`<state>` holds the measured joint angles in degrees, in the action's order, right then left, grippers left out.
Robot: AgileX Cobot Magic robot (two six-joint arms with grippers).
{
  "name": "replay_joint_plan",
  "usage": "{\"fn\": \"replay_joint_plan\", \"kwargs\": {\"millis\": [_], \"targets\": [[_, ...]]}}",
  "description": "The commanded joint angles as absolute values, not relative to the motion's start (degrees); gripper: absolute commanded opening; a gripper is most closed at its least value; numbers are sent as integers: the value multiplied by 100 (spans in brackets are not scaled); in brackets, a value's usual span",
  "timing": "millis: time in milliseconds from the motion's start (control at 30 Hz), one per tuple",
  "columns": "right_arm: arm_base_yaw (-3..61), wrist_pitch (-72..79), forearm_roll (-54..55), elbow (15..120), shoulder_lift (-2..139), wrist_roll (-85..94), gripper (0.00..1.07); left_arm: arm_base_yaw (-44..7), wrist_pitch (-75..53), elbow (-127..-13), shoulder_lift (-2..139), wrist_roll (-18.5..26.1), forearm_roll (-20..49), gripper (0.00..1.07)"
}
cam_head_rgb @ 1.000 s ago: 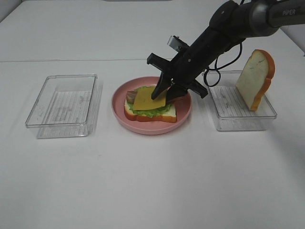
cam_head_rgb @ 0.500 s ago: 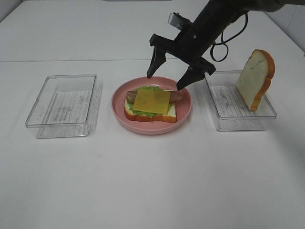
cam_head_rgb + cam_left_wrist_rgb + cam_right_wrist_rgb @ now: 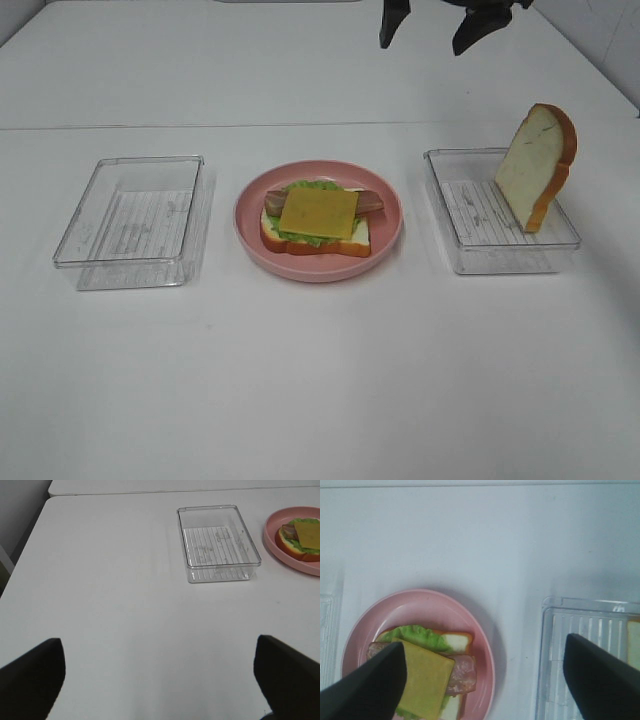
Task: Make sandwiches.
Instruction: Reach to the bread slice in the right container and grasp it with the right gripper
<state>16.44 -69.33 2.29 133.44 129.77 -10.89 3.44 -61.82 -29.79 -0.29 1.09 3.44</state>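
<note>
White tabletop [image 3: 320, 380] under pink plate [image 3: 250, 215], both claws [image 3: 428, 25] [image 3: 160, 680] spread wide, empty.

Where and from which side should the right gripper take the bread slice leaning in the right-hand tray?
Probably by its raised top edge, coming from above. The bread slice stands tilted on edge in the clear tray, so its crust sticks up free, and jaws can close across its flat faces.

high cam looking down on the whole table [image 3: 320, 400], both wrist cams up high, all three catching the pink plate [image 3: 385, 240]
</note>
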Motion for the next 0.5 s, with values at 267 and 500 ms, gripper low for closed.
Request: {"fn": "replay_joint_plan", "kwargs": {"millis": [267,500], "targets": [[602,-7615,229,12788,12439,-785,82,332,-6165,-2962,-138,80,378,94],[97,-7615,264,12324,12433,-682,81,332,-6165,-2962,-138,80,378,94]]}}
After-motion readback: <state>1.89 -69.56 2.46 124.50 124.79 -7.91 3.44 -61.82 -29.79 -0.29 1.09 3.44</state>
